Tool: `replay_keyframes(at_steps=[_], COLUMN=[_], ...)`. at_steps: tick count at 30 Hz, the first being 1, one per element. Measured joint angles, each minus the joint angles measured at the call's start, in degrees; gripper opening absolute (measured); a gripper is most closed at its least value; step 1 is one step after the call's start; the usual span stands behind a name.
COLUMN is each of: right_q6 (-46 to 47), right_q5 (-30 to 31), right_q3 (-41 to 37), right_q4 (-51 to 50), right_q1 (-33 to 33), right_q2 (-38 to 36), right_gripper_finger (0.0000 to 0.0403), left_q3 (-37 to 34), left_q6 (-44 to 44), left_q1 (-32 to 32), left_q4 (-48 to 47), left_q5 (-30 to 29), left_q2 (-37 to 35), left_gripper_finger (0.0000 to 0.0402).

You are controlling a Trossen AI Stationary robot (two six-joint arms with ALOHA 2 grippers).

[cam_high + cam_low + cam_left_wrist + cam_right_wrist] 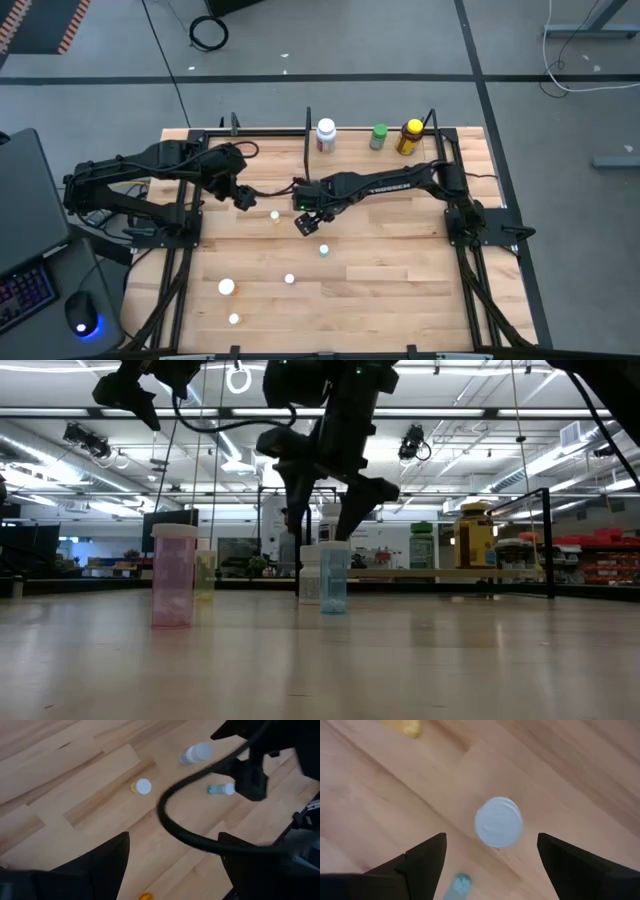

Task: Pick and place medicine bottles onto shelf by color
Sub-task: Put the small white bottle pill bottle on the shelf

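White-capped bottle [498, 821], upright on the table [400, 270], cap up, long axis vertical; lies directly beneath the right gripper [306, 222], centred between its spread, empty fingers; a straight descent would likely straddle it; left gripper [243, 199] also spread and empty, waiting just beside, farther from the bottle; shelf [350, 133] beyond, three bottles already on it.

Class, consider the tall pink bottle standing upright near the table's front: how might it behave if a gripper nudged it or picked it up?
The pink bottle stands tall and narrow, so a high sideways nudge would likely tip it. Being round, it would probably roll once down. It looks translucent, so probably light, and its smooth wall may slip in a loose grip.
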Motion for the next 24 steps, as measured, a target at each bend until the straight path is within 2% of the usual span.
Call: replay_keyframes(at_steps=[12,24], right_q6=[0.14,0.12], right_q5=[2.19,-1.35], right_q3=[0.02,0.02], right_q4=[2.98,2.63], right_q1=[-1.53,-2.25], right_q2=[1.21,1.21], right_gripper_finger=[0.0318,0.0284], left_q3=[-0.02,-0.02], left_q6=[-0.39,-0.46], left_q1=[-0.01,-0.01], left_q4=[-0.52,-0.46], left_q5=[1.55,1.56], left_q2=[-0.02,-0.02], left_gripper_finger=[0.0306,0.0306])
